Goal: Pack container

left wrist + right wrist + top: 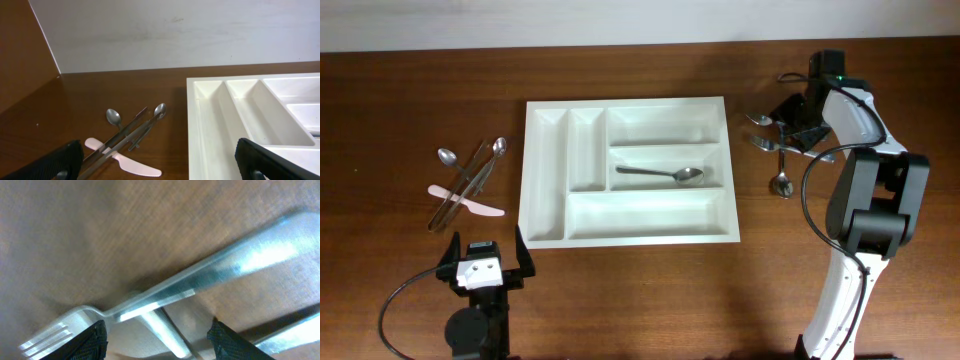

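Container (635, 215) sits mid-table from overhead, a spoon (665, 174) in one medium compartment, right gripper (788, 128) over loose cutlery (775, 150) beside it. Left wrist: left gripper (160, 165) spread wide, container at right. Right wrist: fingers (95, 340) apart either side of a fork (210, 275)

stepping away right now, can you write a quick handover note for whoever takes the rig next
Grippers: the left gripper is open and empty, near the container's near-left corner. The right gripper is low over the right pile, jaws apart, with a fork lying between its fingers; no clamp is visible.
Things: the container sits mid-table. One spoon lies in a medium compartment; the other four compartments are bare.
Done: that one spoon is packed.
Left: the right pile of forks and a spoon, and the left pile of spoons, long metal pieces and a pink knife.
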Controlling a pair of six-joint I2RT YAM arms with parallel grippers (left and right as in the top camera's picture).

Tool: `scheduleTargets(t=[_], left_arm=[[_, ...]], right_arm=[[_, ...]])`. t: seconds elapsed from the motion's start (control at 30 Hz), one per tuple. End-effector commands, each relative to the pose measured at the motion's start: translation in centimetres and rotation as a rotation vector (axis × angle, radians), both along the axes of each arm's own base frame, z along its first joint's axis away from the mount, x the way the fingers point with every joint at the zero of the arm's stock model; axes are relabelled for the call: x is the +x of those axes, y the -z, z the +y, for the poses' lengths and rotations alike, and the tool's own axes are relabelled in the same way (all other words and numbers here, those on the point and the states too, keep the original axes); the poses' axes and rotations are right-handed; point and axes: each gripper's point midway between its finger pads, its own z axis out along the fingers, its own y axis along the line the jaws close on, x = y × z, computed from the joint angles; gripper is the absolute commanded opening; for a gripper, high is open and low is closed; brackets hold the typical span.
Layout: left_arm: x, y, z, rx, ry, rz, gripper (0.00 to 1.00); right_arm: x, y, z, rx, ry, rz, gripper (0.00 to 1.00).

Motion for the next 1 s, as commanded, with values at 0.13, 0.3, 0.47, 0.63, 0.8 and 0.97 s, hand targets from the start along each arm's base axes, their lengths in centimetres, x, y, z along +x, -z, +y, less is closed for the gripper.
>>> scheduleTargets(t=[0.13, 0.3, 0.47, 0.63, 0.8, 0.97], left_arm=[[0.0, 0.0, -0.1, 0.009, 0.006, -0.001, 0.99], [0.0, 0.0, -0.1, 0.009, 0.007, -0.001, 0.99], [0.0, 0.0, -0.1, 0.009, 0.006, -0.001, 0.99], [0.0, 0.0, -0.1, 0.009, 0.006, -0.001, 0.99], [0.0, 0.0, -0.1, 0.009, 0.006, -0.001, 0.99], [0.0, 0.0, -0.1, 0.009, 0.006, -0.001, 0.99]], right_arm=[[-4.3, 4.3, 0.7, 0.027, -0.052, 0.193, 0.67], [-3.0, 4.1, 0.8, 0.017, -0.144, 0.129, 0.67], [-0.5, 3.0, 0.4, 0.002, -0.228, 0.022, 0.67], [1.7, 1.2, -0.6, -0.026, -0.316, -0.07, 0.67], [2.1, 0.7, -1.6, -0.084, -0.464, -0.101, 0.66], [1.7, 0.8, -1.8, -0.119, -0.597, -0.099, 0.64]])
